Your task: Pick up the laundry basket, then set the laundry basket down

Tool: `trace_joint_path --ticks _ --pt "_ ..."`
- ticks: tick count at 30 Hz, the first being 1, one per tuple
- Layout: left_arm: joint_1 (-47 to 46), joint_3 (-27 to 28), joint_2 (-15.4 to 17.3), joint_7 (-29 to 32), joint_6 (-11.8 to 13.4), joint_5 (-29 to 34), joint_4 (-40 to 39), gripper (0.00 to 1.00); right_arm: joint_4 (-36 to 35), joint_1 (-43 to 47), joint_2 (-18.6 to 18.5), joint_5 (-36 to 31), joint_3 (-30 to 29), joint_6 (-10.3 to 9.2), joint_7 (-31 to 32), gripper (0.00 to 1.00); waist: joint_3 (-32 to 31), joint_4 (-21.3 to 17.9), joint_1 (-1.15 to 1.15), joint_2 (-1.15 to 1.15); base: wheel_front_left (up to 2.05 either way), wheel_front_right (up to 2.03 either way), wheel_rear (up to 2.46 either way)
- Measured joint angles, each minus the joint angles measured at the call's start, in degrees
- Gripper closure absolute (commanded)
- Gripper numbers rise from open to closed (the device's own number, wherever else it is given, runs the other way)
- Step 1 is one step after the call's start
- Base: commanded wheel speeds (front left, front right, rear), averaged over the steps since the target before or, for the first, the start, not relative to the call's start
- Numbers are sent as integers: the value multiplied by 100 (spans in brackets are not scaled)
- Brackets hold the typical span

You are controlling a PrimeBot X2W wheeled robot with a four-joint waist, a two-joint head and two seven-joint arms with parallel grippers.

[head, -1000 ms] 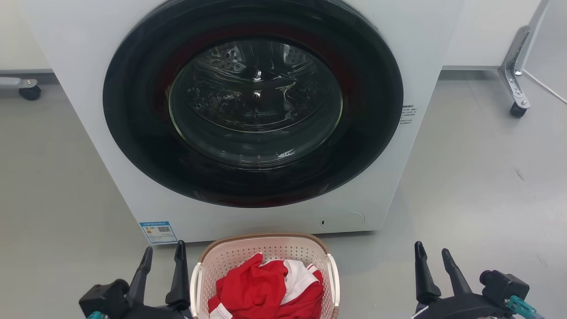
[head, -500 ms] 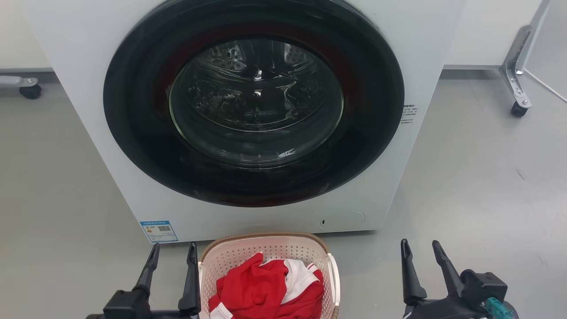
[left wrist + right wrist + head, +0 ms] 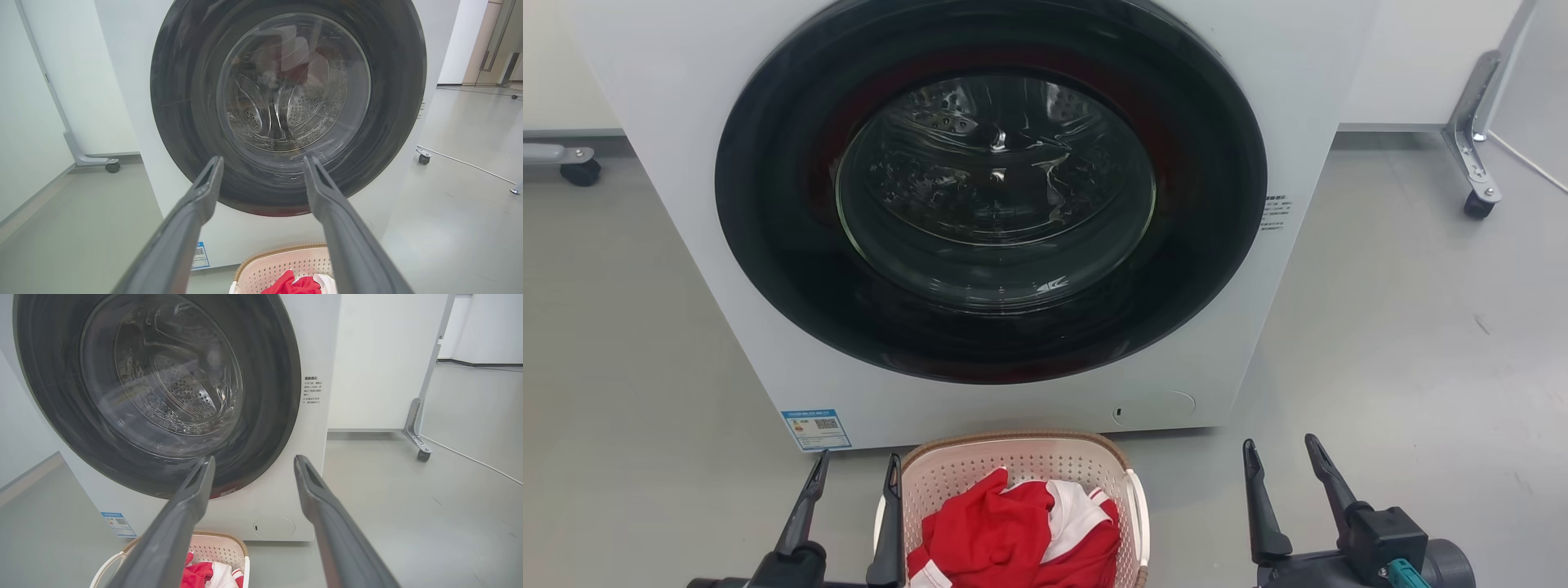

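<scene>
Cream perforated plastic, brown woven-look rim: the rounded laundry basket (image 3: 1021, 459). Empty, the left gripper (image 3: 859, 457) and right gripper (image 3: 1279, 443) gape

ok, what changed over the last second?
Both grippers closed in on the laundry basket. The left gripper slid right until it overlaps the basket's left edge in the head view; whether it touches is unclear. The right gripper slid left but is still apart from it. Jaws open on both, nothing grasped. Basket, red clothing and washing machine unmoved.
</scene>
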Motion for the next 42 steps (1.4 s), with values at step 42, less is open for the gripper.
trace_joint_path --ticks 42 --pt "105 130 -42 0 -60 49 -90 0 -215 79 0 11 -68 2 -1 0 177 -14 0 0 0 0 0"
